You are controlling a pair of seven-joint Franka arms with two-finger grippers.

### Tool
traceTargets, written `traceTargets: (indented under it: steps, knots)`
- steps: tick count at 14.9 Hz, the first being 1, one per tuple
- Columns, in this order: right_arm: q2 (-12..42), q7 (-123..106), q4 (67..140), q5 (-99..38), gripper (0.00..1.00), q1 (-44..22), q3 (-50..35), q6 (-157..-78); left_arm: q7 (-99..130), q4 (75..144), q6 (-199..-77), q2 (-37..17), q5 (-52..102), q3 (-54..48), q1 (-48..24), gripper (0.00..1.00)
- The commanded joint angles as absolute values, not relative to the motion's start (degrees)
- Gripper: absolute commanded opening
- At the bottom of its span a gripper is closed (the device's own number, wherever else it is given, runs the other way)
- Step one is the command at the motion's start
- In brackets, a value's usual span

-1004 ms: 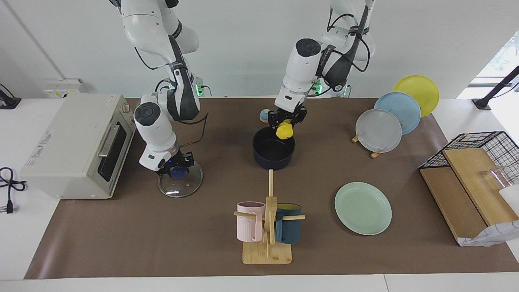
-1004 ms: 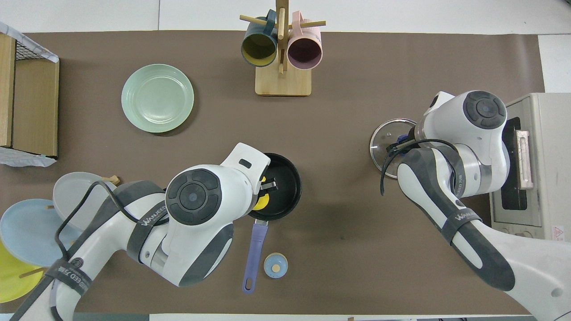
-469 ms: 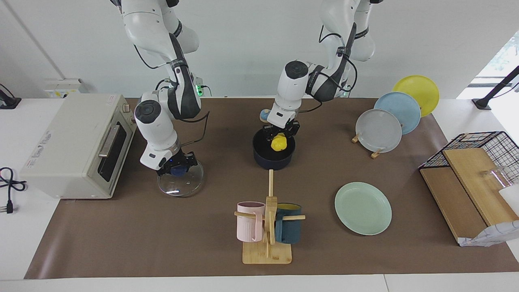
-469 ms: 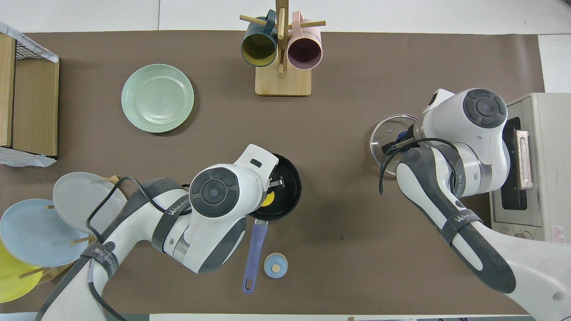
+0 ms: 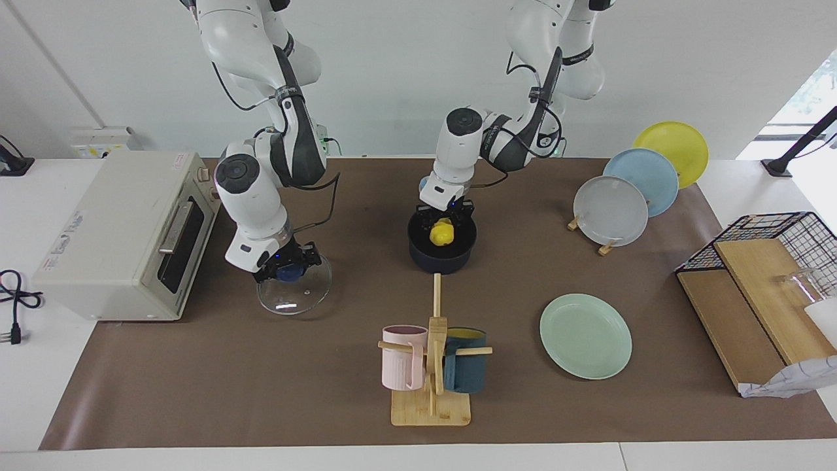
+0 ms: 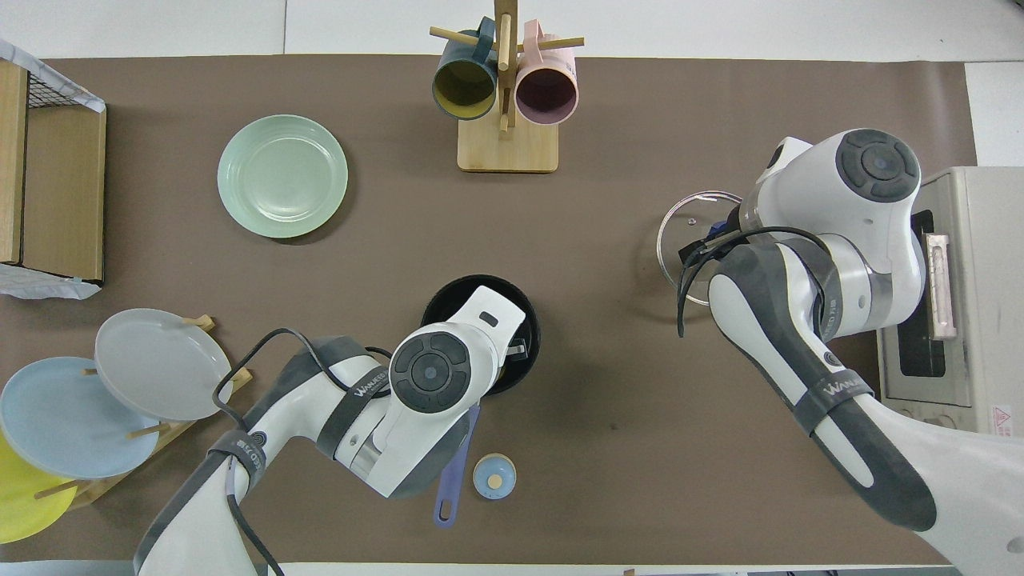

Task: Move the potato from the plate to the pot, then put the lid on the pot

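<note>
The left pincer (image 5: 444,219) is down inside the pot (image 5: 442,252), its fingers around the potato (image 5: 442,232); whether they grip it or have just let go I cannot tell. The potato is within the pot's rim, at about the centre of the opening in the facing view (the overhead view hides it under the arm's wrist). So the step in hand is the end of the transfer: setting the potato down in the pot. The next move, as I judge it, calls for the fingers to spread enough to free the potato and for the arm to rise straight out, clearing the rim so the pot is not dragged.

The right pincer (image 5: 286,266) is clenched on the blue knob of the lid (image 5: 294,291), which looks tilted and partly lifted off the surface (image 5: 196,386), in front of the toaster oven (image 5: 124,232). It will need to carry the lid toward the pot, at roughly 3 o'clock from it in the facing view, and wait until the left arm is out of the way.

The plate (image 5: 585,335) lies bare at about 4 o'clock from the pot, well apart. The mug rack (image 5: 433,366) stands at 6 o'clock from the pot, on the side away from the robots.
</note>
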State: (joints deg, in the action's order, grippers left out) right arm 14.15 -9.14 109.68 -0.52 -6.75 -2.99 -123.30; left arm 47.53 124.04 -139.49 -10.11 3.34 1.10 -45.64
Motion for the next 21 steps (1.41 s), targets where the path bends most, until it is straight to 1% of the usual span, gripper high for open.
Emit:
traceTargets:
  steps: [1, 4, 8, 9, 10, 11, 12, 15, 17, 21]
  knots:
    - [14.5, -9.8, 106.3, -1.6, 0.00, -8.6, -3.3, -119.5, 47.7, 125.1, -139.8, -11.4, 1.7, 2.3, -47.0, 0.00]
    - [14.6, -7.2, 102.6, -1.5, 0.00, -9.8, -3.3, -115.5, 47.5, 125.1, -139.4, -11.5, 0.6, 2.2, -47.6, 0.00]
    - [14.9, -0.4, 100.3, -1.5, 0.00, -13.7, -3.3, -114.0, 46.8, 125.1, -138.6, -11.9, 0.5, 2.1, -48.0, 0.00]
    - [14.9, 1.3, 100.0, -1.5, 0.00, -14.7, -3.3, -113.6, 46.1, 125.1, -138.6, -11.9, 0.5, 2.1, -48.0, 0.17]
    - [14.9, 3.2, 99.8, -1.5, 0.00, -15.7, -3.3, -113.3, 46.0, 125.0, -138.5, -11.9, 0.5, 2.1, -47.9, 0.50]
    - [14.9, 4.5, 99.8, -1.5, 0.00, -16.1, -3.3, -113.3, 46.0, 124.8, -138.5, -12.0, 0.5, 2.2, -47.9, 0.90]
    - [14.9, 4.6, 99.8, -1.5, 0.00, -16.0, -3.3, -113.4, 46.0, 124.5, -138.3, -12.0, 0.5, 2.2, -47.9, 1.00]
    - [14.9, 4.7, 99.9, -1.5, 0.00, -16.3, -3.3, -113.8, 45.4, 123.7, -136.4, -11.2, 0.5, 2.2, -47.6, 1.00]
    - [14.9, 4.7, 99.9, -1.5, 0.00, -16.3, -3.3, -113.6, 44.7, 121.0, -131.7, -10.1, 0.5, 2.3, -47.0, 1.00]
    - [14.9, 4.8, 99.9, -1.5, 0.00, -17.2, -3.3, -113.3, 40.9, 114.5, -119.5, -4.8, 1.2, 2.3, -42.6, 1.00]
